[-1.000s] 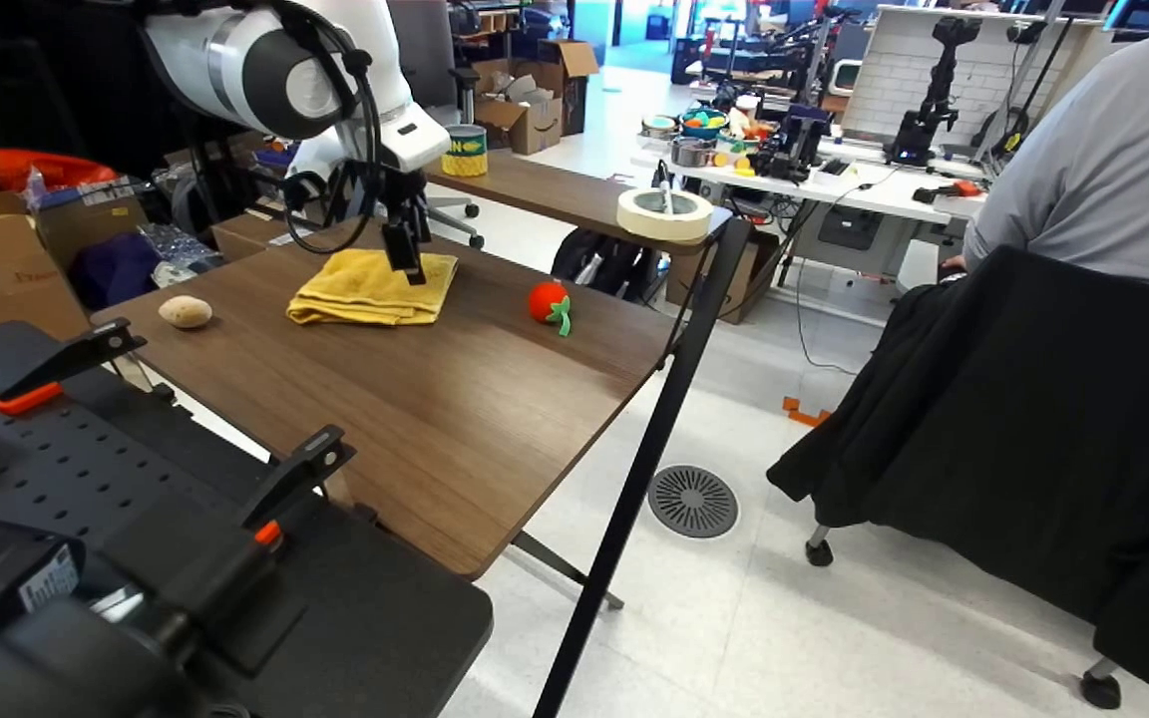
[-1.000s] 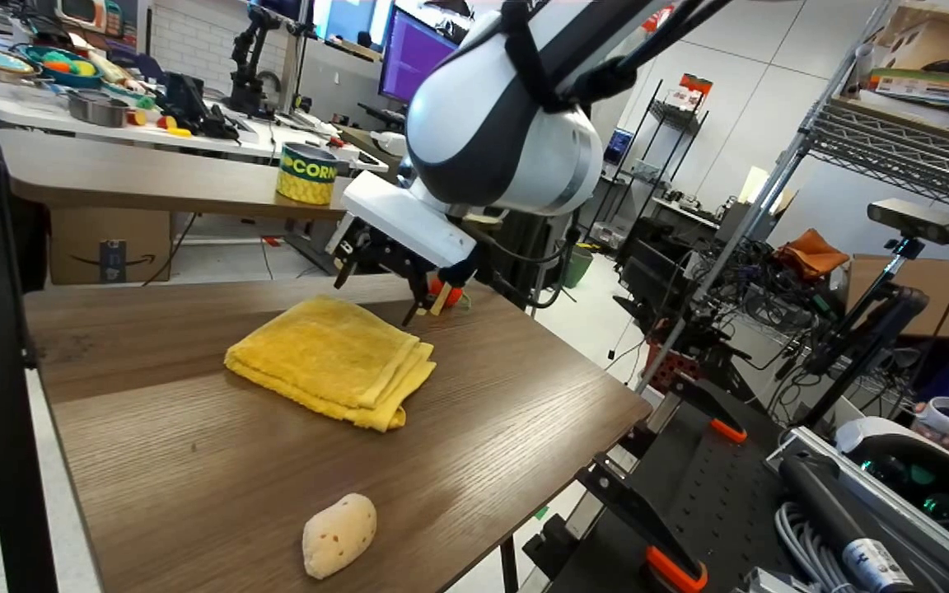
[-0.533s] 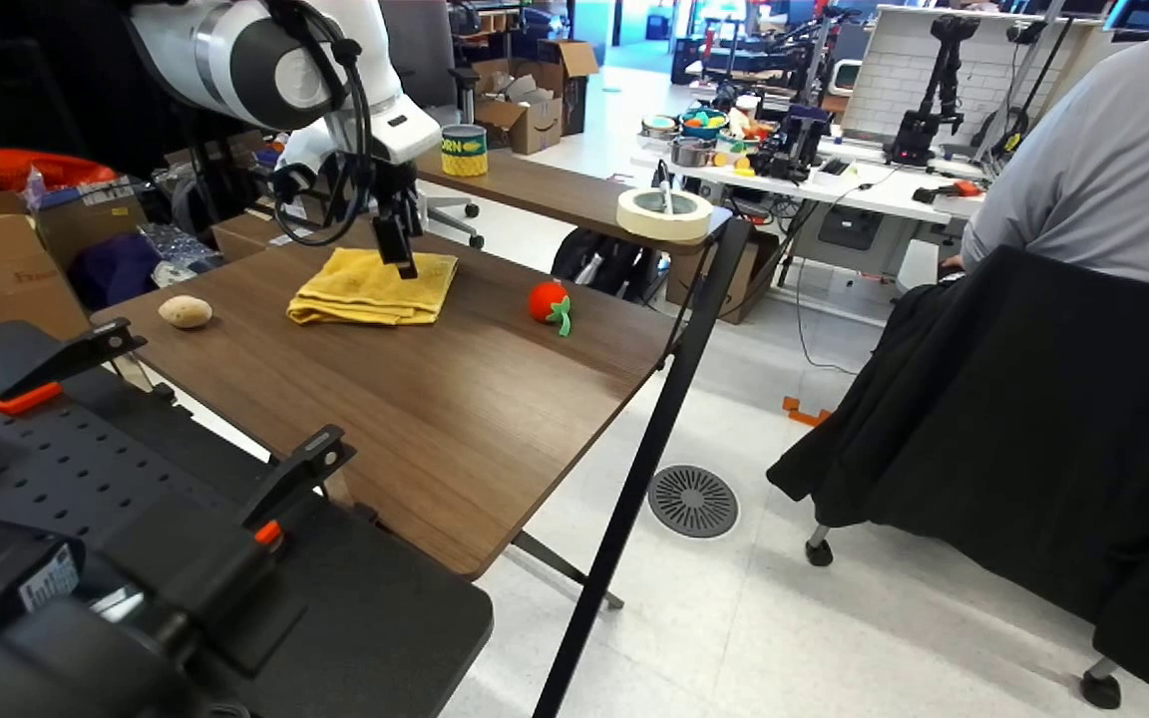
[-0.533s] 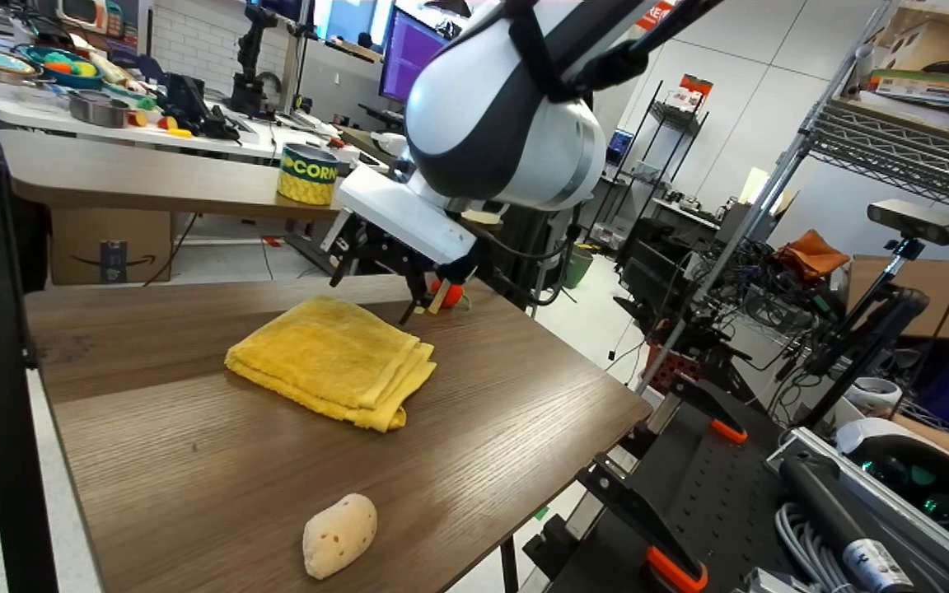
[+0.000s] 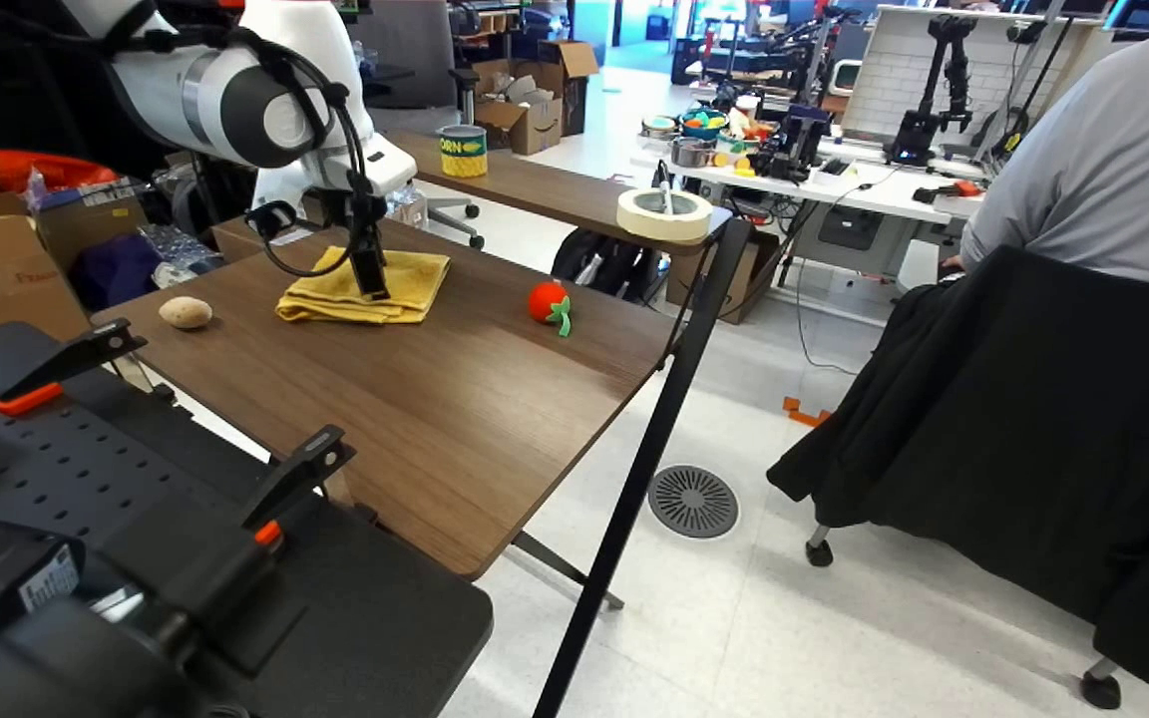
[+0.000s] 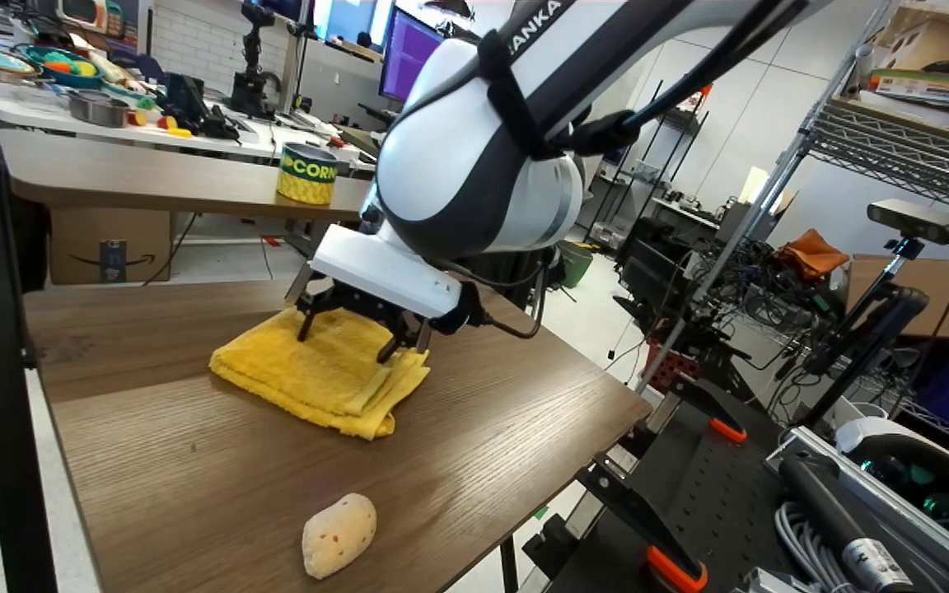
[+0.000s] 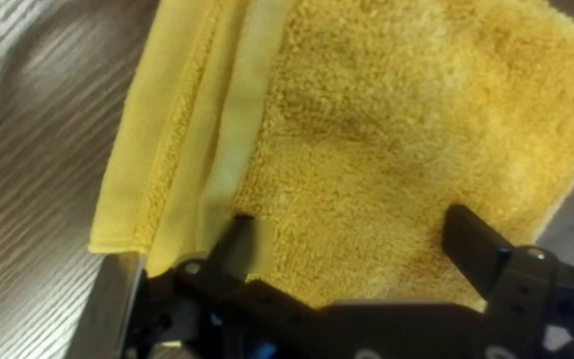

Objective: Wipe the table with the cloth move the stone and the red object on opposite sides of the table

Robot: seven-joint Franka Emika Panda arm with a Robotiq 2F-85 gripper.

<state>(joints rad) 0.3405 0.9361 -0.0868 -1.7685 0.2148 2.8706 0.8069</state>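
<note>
Presently down at the cloth point(image 7: 376, 124): end effector point(image 7: 351, 214) has 2 fingers point(image 7: 466, 239) spread well apart, nothing clamped, tips apparently touching the pile. Cloth lies directly beneath them, folded in layers, on the worktop point(image 6: 153, 461); in the wrist view, 1 finger is beside the smooth hem, 1 toward the opposite edge.

Further out: stone point(image 6: 339, 535) and red object point(image 5: 547, 301), each well apart from the end effector and on opposite sides of it, cloth between. Neither touches the cloth.

Farthest noted: corn can point(image 6: 307, 174), beyond the end effector on a separate wooden surface point(image 6: 161, 165).

Judgement: wiping is the step in hand; how far it has got cannot be told. Stone and red object, as they lie, look to meet the opposite-sides part. Next move probably calls for steady downward pressure with fingers spread, then a level sweep; or, if a firmer hold is wanted, drawing the fingers together on a fold first. Strokes should stop short of both objects.
</note>
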